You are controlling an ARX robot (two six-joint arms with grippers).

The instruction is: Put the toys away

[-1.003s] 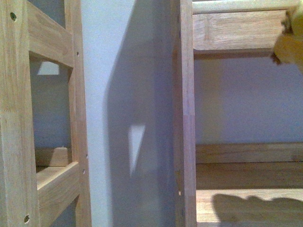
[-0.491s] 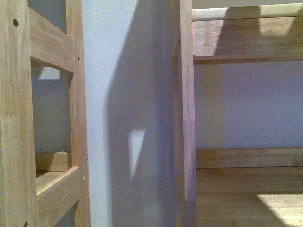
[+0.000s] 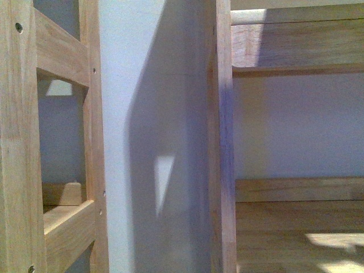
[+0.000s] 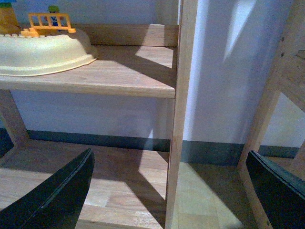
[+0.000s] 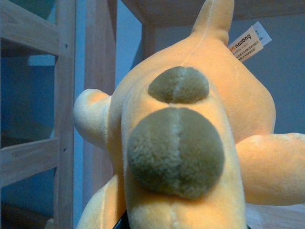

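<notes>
The orange-yellow plush animal (image 5: 190, 143) fills the right wrist view, with two brown-green fuzzy patches down its back, stubby limbs and a white label at the top. My right gripper is shut on the plush animal; its fingers are hidden under the toy. My left gripper (image 4: 174, 191) is open and empty, its two black fingers (image 4: 57, 195) spread wide before a wooden shelf post (image 4: 181, 114). Neither gripper nor the toy shows in the front view.
Wooden shelf units stand against a white wall: a post (image 3: 222, 142) and shelf board (image 3: 296, 227) in front, another frame (image 3: 57, 142) at left. A cream bowl-like tray (image 4: 43, 50) with orange toy pieces sits on the shelf (image 4: 124, 71).
The plush animal was at the upper right edge of the front view a second ago and has left that view. The shadow on the lower shelf board has changed shape, leaving sunlit patches.
</notes>
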